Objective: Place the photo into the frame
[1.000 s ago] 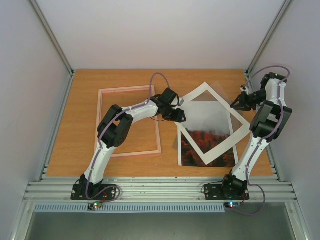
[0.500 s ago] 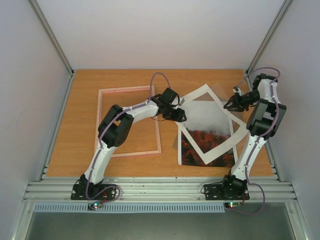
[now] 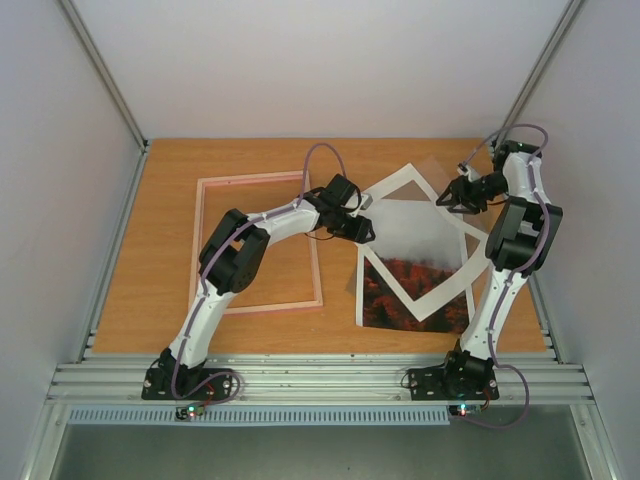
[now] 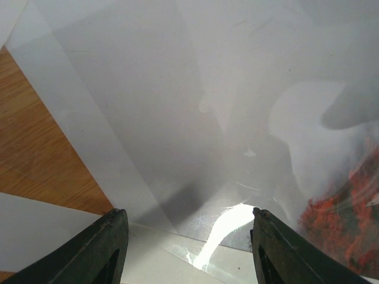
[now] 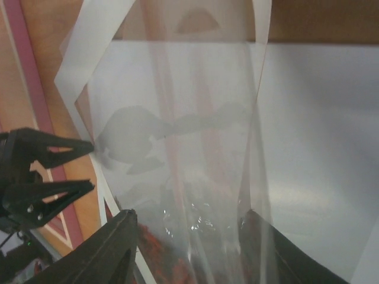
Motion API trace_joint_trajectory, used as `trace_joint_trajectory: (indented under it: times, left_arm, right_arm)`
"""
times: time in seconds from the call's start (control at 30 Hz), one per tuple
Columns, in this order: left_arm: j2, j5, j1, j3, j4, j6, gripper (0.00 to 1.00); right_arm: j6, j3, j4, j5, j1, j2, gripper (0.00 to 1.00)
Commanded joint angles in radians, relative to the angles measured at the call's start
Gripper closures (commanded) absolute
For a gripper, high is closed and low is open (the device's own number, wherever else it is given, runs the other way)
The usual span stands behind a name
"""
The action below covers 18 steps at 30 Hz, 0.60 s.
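Note:
The photo lies flat right of centre, its red-orange hills showing in the window of a white mat that sits askew on top. A clear sheet covers both. The pale pink frame lies flat to the left. My left gripper is part open at the mat's left corner, the clear sheet's edge between its fingers. My right gripper is at the mat's upper right edge, jaws apart, and the clear sheet curls up between its fingers. The photo's red part also shows in the left wrist view.
Bare wooden tabletop surrounds the frame. White walls and metal posts close in the sides and back. A metal rail runs along the near edge, where both arm bases sit.
My right gripper has swung left along the mat's upper right edge, and its jaws have spread wider. The left arm has not moved.

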Motion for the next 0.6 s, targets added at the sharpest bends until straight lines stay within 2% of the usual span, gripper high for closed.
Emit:
trace_joint_trajectory:
  times: [0.0,0.1,0.33,0.57]
  left_arm:
    - [0.103,-0.051,-0.009,-0.030,-0.075,0.033,0.42]
    - [0.102,-0.055,-0.010,-0.029,-0.079,0.041,0.42]
    - [0.097,-0.058,-0.008,-0.035,-0.081,0.047,0.42]
    - [0.098,-0.050,-0.008,-0.036,-0.079,0.050,0.42]
  right_arm:
    - [0.077,0.048,0.080,0.022,0.027,0.005,0.49]
    - [0.091,0.051,0.108,0.052,0.043,-0.004,0.42]
    - [0.092,-0.005,0.152,0.121,0.086,-0.062,0.39]
    - [0.077,-0.115,0.223,0.277,0.138,-0.132,0.34]
